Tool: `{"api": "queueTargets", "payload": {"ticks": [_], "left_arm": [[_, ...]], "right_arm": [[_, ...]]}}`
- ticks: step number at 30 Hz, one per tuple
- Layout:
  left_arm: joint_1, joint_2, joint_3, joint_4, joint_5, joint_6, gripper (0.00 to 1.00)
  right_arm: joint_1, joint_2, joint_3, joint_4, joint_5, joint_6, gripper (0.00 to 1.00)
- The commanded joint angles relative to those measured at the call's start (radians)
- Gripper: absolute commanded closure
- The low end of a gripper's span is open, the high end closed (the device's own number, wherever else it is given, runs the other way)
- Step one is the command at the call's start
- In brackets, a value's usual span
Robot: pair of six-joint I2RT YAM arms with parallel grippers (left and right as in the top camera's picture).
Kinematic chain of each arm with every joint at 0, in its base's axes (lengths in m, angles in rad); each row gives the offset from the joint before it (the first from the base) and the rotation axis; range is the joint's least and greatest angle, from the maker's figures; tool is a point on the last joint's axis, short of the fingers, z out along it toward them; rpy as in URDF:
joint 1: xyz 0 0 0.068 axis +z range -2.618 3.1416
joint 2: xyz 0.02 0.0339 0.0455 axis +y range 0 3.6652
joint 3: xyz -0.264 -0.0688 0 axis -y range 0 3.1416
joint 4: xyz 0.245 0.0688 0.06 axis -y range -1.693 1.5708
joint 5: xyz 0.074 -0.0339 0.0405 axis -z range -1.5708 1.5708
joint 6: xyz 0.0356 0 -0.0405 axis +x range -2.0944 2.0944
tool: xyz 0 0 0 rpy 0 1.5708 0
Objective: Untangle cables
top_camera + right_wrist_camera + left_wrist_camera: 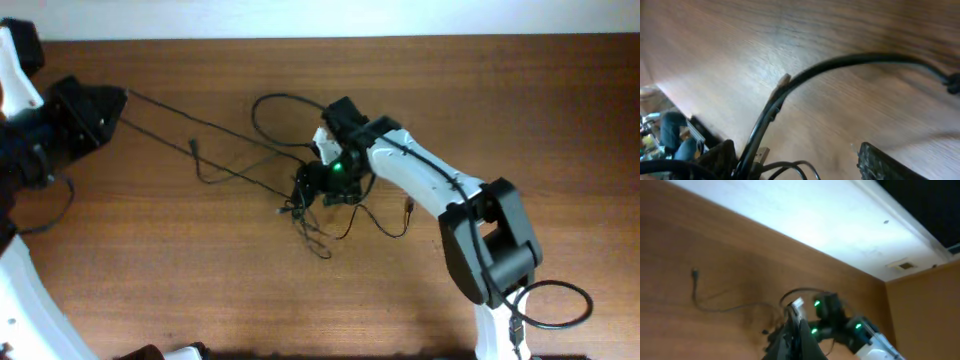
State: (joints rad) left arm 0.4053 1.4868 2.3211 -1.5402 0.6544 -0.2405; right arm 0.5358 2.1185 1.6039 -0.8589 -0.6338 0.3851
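Note:
Thin black cables (300,195) lie knotted near the table's middle, with loops reaching toward the front. Two strands run taut from the knot to my left gripper (118,98) at the far left. That gripper is shut on these strands, and its fingers (796,337) show pressed together in the left wrist view. My right gripper (312,185) sits over the knot. In the right wrist view its fingers (800,162) are wide apart, with a thick-looking cable (805,75) and a USB plug (760,155) beside the left finger.
A loose cable end with a small plug (193,148) lies between the arms and also shows in the left wrist view (695,273). Another plug end (410,207) lies right of the knot. The right arm's base wire (560,305) loops at the front right.

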Motion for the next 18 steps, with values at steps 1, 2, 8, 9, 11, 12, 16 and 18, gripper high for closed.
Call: {"api": "queueTargets", "payload": {"ticks": [1,2,8,9,11,12,16,18], "left_arm": [[0.010,0.018,0.023,-0.098,-0.060,0.093,1.00],[0.010,0.026,0.023,-0.121,-0.060,0.109,1.00],[0.008,0.069,-0.003,-0.148,-0.060,0.146,1.00],[0.008,0.069,-0.019,-0.148,-0.060,0.146,1.00],[0.007,0.069,-0.055,-0.148,-0.060,0.146,1.00],[0.007,0.069,-0.084,-0.144,-0.060,0.149,1.00],[0.007,0.069,-0.178,-0.096,-0.059,0.149,1.00],[-0.007,0.069,-0.219,-0.068,-0.060,0.150,1.00]], "right_arm": [[-0.033,-0.121,0.040,-0.062,-0.029,-0.106,0.18],[-0.040,-0.143,0.040,-0.077,-0.029,-0.127,0.15],[-0.144,-0.167,0.040,-0.139,-0.162,-0.232,0.04],[-0.164,-0.166,0.040,-0.139,-0.185,-0.232,0.05],[-0.171,-0.166,0.036,-0.145,-0.159,-0.232,0.07],[-0.165,-0.166,0.035,-0.157,-0.138,-0.232,0.09],[-0.130,-0.166,0.022,-0.159,-0.111,-0.224,0.16],[-0.106,-0.166,0.019,-0.159,-0.083,-0.216,0.17]]}}
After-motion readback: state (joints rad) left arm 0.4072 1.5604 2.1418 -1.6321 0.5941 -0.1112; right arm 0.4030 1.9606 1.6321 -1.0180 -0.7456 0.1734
